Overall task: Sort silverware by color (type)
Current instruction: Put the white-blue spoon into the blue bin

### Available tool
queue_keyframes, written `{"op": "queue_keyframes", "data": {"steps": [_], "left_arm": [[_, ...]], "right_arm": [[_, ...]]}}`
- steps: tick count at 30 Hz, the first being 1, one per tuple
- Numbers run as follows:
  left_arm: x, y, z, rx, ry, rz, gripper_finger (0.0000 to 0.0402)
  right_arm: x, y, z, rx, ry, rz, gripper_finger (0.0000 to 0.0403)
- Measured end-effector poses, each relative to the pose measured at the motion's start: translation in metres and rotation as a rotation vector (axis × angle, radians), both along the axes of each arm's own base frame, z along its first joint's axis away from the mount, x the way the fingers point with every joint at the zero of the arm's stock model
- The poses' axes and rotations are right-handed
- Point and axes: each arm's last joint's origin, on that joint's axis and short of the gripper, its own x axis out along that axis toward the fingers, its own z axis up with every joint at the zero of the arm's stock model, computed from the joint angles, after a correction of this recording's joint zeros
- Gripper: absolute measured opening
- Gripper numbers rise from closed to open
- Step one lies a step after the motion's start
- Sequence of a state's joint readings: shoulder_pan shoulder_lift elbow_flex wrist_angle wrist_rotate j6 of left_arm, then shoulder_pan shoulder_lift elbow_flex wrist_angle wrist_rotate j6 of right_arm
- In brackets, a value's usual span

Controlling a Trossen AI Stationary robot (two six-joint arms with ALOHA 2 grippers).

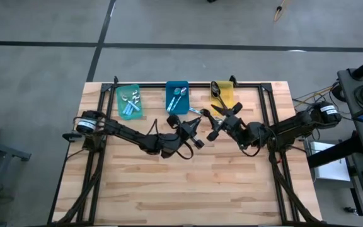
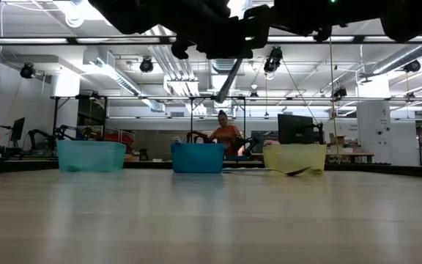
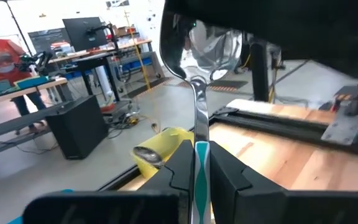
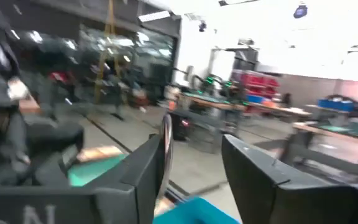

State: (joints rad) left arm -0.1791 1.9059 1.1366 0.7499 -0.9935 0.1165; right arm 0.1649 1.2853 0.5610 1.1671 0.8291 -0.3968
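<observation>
**Two arms meeting over the middle of the table, a spoon clamped in the left gripper.**

High view, centre of frame: the left gripper (image 1: 194, 129) and the right gripper (image 1: 222, 121) hang close together above the wooden table (image 1: 188, 189). In the left wrist view, the left gripper's fingers (image 3: 219, 169) are closed tight on the light-blue handle of a silver spoon (image 3: 196, 93), bowl upward. In the right wrist view, the right gripper (image 4: 194, 168) stands with jaws parted, a thin spoon edge (image 4: 166, 146) against one finger; whether it is gripped cannot be told. Beyond, along the table's upper edge, from left to right: the teal bin (image 1: 120, 101) holding silver spoons (image 1: 131, 102), the blue bin (image 1: 169, 98) holding more, and the yellow bin (image 1: 227, 94) holding dark spoons (image 1: 215, 93). Farthest, in the low view, a person (image 2: 226, 132) stands behind the blue bin.
</observation>
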Motion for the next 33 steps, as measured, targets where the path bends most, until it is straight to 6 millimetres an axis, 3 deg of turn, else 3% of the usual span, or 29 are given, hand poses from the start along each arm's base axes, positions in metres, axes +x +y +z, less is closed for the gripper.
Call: {"op": "queue_keyframes", "data": {"steps": [6,18,24,33], "left_arm": [[-0.007,0.014,0.007,-0.015,0.086,0.035,0.0008],[-0.029,0.058,0.026,-0.065,0.241,0.088,0.0008],[-0.048,0.107,0.035,-0.189,0.299,0.055,0.0008],[-0.072,0.195,0.050,-0.644,0.441,0.053,0.0008]], "right_arm": [[-0.012,-0.002,0.009,0.009,0.072,-0.079,0.0178],[-0.034,-0.006,0.018,0.057,0.158,-0.102,0.0180],[-0.044,-0.008,0.020,0.082,0.187,-0.096,0.0180],[-0.049,-0.009,0.021,0.087,0.208,-0.094,0.0178]]}}
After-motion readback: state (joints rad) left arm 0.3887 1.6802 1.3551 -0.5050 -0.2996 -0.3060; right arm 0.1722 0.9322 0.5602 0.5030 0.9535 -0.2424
